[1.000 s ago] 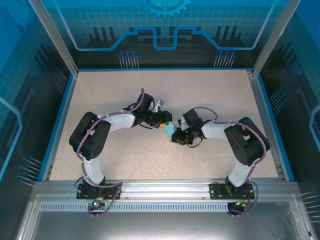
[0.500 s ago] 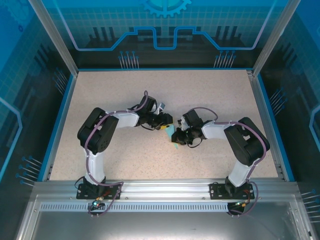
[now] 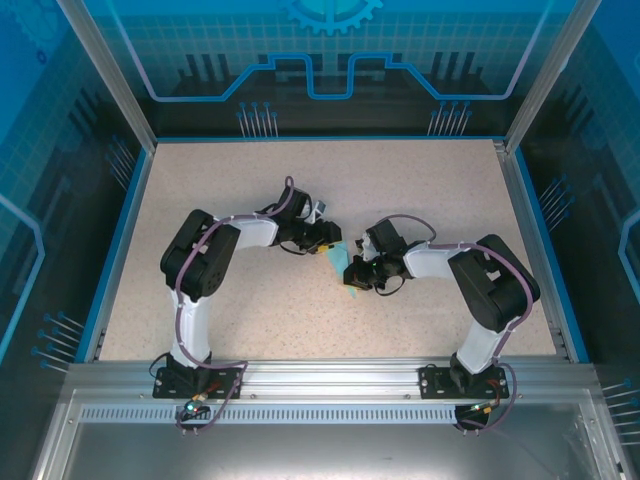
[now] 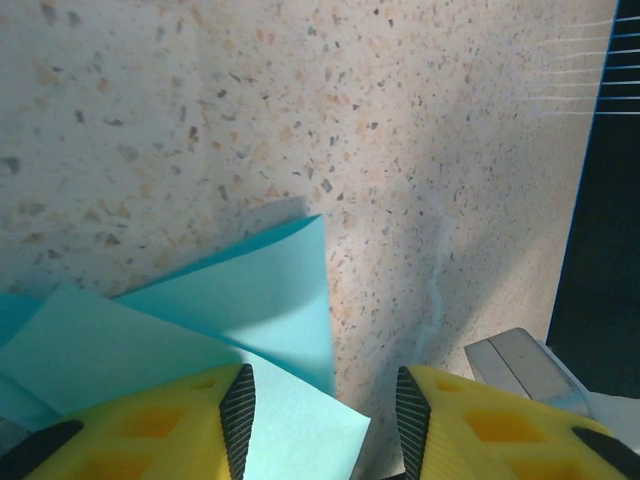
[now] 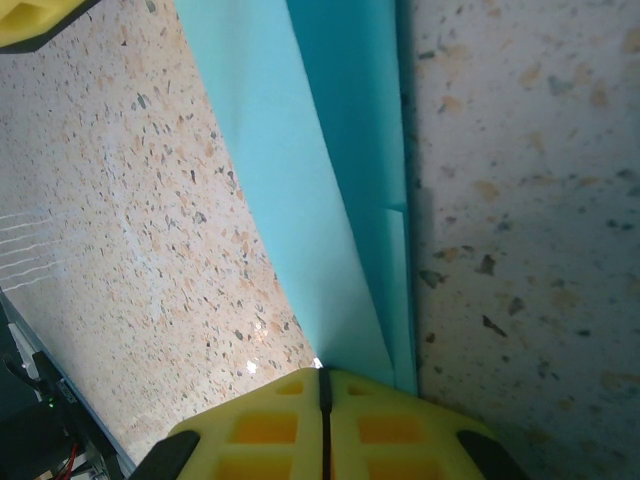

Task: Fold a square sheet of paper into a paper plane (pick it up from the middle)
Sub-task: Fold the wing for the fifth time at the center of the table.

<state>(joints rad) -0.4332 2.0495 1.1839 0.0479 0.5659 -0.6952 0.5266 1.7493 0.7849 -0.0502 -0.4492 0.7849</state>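
The square sheet of paper [image 3: 345, 262], light cyan, lies folded into angular layers at the table's middle, between the two grippers. My right gripper [image 3: 357, 274] is shut, and the narrow folded paper [image 5: 330, 180] runs straight into its closed yellow fingertips [image 5: 322, 385]. My left gripper [image 3: 326, 246] is open just left of the paper. Its yellow fingers [image 4: 180, 420] straddle a corner of the layered paper [image 4: 230, 310], which lies against the left pad, with bare table by the right pad. A tip of the left gripper's finger [image 5: 30, 18] shows at the right wrist view's top left.
The speckled tabletop [image 3: 250, 190] is bounded by a blue rim [image 3: 115, 250] and glass walls. A grey metal part [image 4: 520, 365] sits beside my left gripper's right finger. Both arms' elbows bend outward, leaving room at the back and the sides.
My left arm's elbow has swung forward and to the right, and its gripper has edged closer onto the paper. The right arm and the paper have stayed put.
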